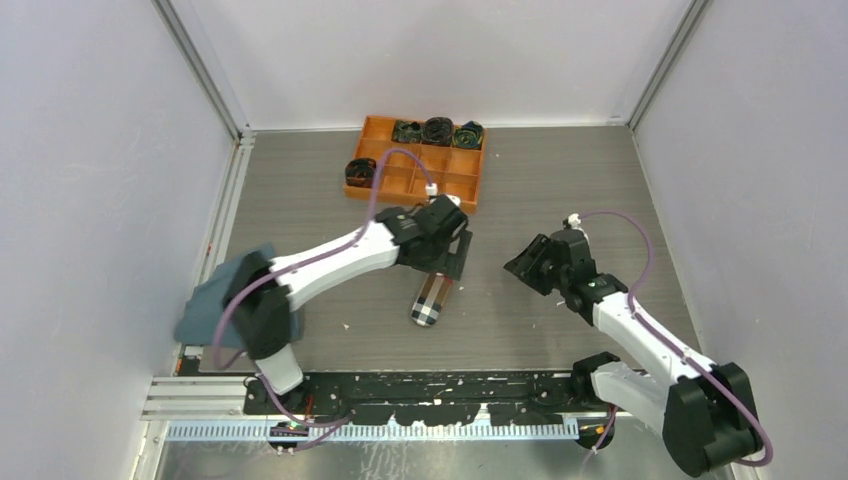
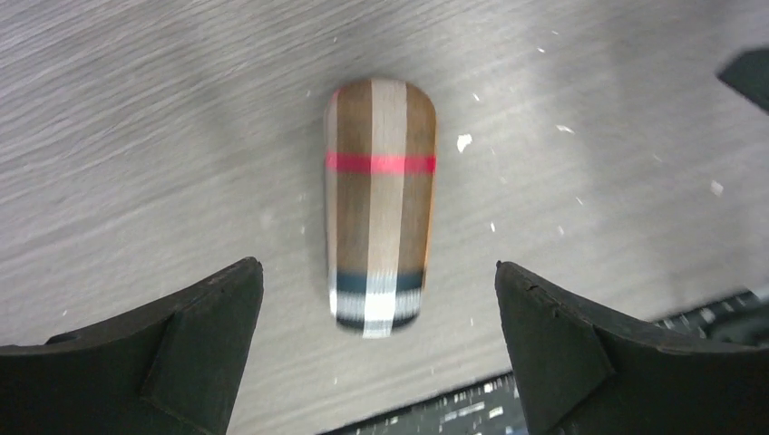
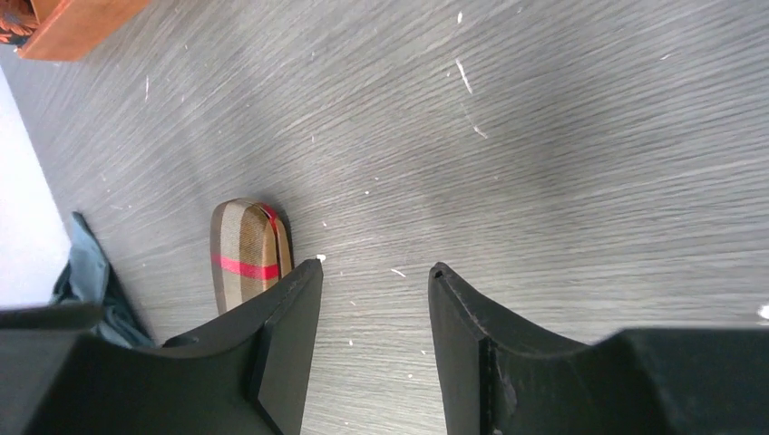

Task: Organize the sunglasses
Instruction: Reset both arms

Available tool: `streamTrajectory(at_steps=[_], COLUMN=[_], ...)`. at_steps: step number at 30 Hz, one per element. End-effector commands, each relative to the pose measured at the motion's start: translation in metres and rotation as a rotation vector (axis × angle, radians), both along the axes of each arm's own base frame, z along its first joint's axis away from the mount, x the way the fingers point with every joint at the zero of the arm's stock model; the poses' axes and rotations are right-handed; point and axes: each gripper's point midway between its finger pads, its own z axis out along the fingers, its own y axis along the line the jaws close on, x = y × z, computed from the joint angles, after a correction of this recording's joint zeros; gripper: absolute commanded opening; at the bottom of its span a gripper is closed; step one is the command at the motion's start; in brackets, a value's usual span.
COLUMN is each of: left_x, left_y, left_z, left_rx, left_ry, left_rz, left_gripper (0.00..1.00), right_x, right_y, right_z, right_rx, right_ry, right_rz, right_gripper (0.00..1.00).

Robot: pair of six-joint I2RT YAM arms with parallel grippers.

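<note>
The red sunglasses are not in any view. The tan-and-black plaid case (image 1: 432, 299) lies closed on the table's middle, near the front. It also shows in the left wrist view (image 2: 381, 199) and the right wrist view (image 3: 247, 254). My left gripper (image 1: 447, 262) hovers above the case's far end, open and empty, with the case below its spread fingers (image 2: 376, 265). My right gripper (image 1: 527, 265) is open and empty to the right of the case, low over bare table (image 3: 375, 265).
An orange divided tray (image 1: 420, 180) at the back holds several dark rolled items; its corner shows in the right wrist view (image 3: 82, 23). A grey-blue cloth (image 1: 215, 300) lies at the left edge, also in the right wrist view (image 3: 91, 272).
</note>
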Motion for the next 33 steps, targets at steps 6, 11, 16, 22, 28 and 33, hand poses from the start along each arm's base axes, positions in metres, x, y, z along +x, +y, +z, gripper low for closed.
streamTrajectory(at_steps=[6,11,16,22,28,33], left_x=[-0.021,-0.027,-0.037,-0.048,-0.048,-0.045], left_y=[0.078,0.149,0.201,0.207,0.207,0.212], left_z=[0.117,0.154,0.165,0.144,0.132,0.138], left_rx=[-0.317,-0.334,-0.275,-0.304,-0.275,-0.265], left_ry=[-0.262,-0.339,-0.424,-0.396,-0.378,-0.418], left_rz=[0.096,0.253,0.411,0.454,0.450,0.457], left_gripper=[1.00,1.00,1.00,1.00,1.00,1.00], right_x=[0.018,0.018,0.016,0.012,0.013,0.010], right_y=[-0.062,-0.097,-0.124,-0.152,-0.142,-0.133], right_z=[0.115,0.180,0.212,0.204,0.188,0.204], right_rx=[-0.372,-0.497,-0.574,-0.673,-0.643,-0.563], right_ry=[-0.211,-0.289,-0.268,-0.164,-0.161,-0.291], right_rz=[-0.058,-0.195,-0.333,-0.499,-0.444,-0.404], right_gripper=[0.57,0.76,1.00,1.00,1.00,1.00])
